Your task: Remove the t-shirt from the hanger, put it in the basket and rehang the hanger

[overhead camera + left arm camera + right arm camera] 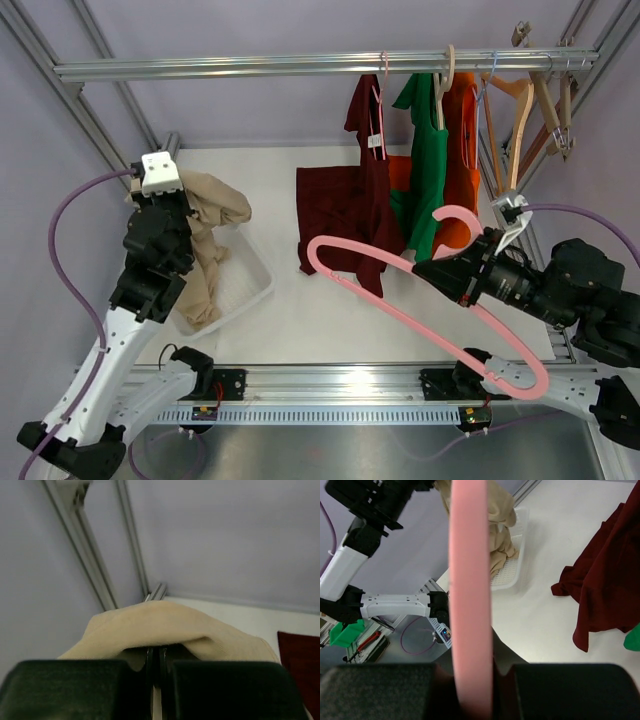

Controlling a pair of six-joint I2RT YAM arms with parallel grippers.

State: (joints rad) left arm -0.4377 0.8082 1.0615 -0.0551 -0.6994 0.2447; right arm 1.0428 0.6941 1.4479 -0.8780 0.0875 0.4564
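Note:
A beige t-shirt [208, 240] hangs from my left gripper [185, 205], which is shut on it above a white basket [255, 290]. In the left wrist view the shirt [165, 630] drapes over the closed fingers. My right gripper [432, 270] is shut on a bare pink hanger [400, 305], held over the table near its middle. In the right wrist view the hanger [470, 600] runs straight up between the fingers. The shirt [497, 525] and basket [512, 565] show at the top there.
A dark red shirt [345, 215], a green one [425, 170] and an orange one [462, 140] hang from the rail [320, 65]. Empty wooden hangers [520, 115] hang at the right. The dark red shirt's hem lies on the table [320, 320].

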